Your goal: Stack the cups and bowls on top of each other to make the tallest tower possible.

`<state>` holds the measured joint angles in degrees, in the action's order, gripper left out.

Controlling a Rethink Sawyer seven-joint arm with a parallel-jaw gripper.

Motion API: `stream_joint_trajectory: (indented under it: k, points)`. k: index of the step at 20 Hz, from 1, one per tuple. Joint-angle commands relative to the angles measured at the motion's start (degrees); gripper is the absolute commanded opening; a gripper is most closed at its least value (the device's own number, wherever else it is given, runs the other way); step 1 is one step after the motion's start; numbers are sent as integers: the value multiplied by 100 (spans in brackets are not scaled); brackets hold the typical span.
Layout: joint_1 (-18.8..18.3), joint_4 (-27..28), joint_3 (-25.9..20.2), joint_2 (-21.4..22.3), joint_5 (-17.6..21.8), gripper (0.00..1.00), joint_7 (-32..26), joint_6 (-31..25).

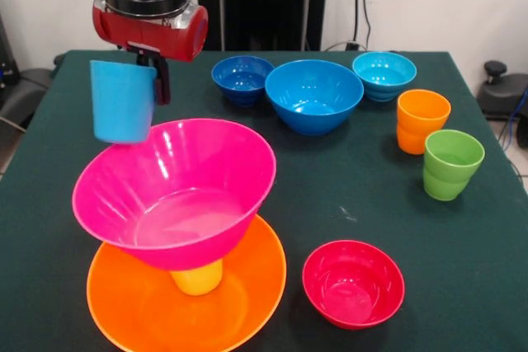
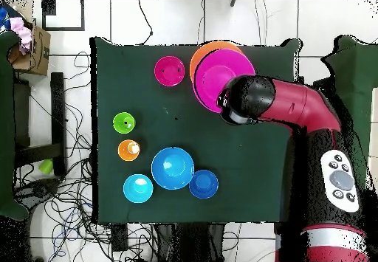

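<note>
My gripper is shut on the rim of the light-blue cup and holds it upright in the air, just above the far left rim of the large pink bowl. The pink bowl rests tilted on the yellow cup, which stands in the large orange bowl. In the overhead view the arm's wrist hides the gripper and the cup, beside the pink bowl and the orange bowl.
Loose on the green table are a small red bowl, a green cup, an orange cup, a small cyan bowl, a medium blue bowl and a small dark blue bowl.
</note>
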<state>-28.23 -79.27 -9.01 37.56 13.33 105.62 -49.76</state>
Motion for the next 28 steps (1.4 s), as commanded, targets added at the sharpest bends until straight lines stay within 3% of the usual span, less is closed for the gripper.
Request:
stream_joint_trajectory:
  k: [1,18,28]
  points:
    - [-14,-290,-601,202,149,0,-832,-12]
    - [56,-179,-753,308,19,0,-574,-354]
    - [408,296,-625,46,26,0,-82,-547]
